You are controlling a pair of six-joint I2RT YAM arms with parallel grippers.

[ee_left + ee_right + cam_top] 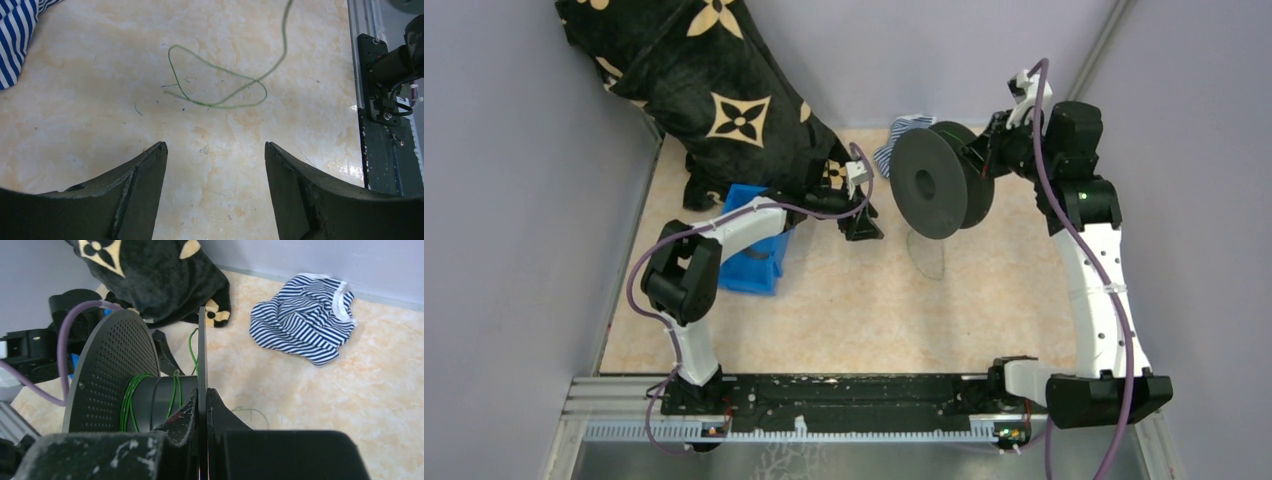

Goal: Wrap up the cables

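- Left gripper (215, 150): jaws spread, empty.
- Cables (226, 105): loose green loop hanging from spool above table (75, 110), ahead of left fingertips (150, 160), apart; more turns wound on spool (110, 370).
- Right gripper (202, 395): clamped on spool flange edge.
- Loop between striped cloth (15, 40) and base rail (382, 150), well apart from both.

Colour key. The cables (225, 106) are thin and dark green, both hanging loose above the table (75, 125), which is cream-beige with marbled orange veining, and against the spool (112, 365), which is black with a fine dotted perforation pattern. My left gripper (215, 146) is dull black, scuffed pale at the edges. The cloth (305, 320) is navy-and-white striped. The blanket (714, 90) is black with cream flower motifs. The box (754, 265) is bright blue, and my arm cord (61, 360) is purple.
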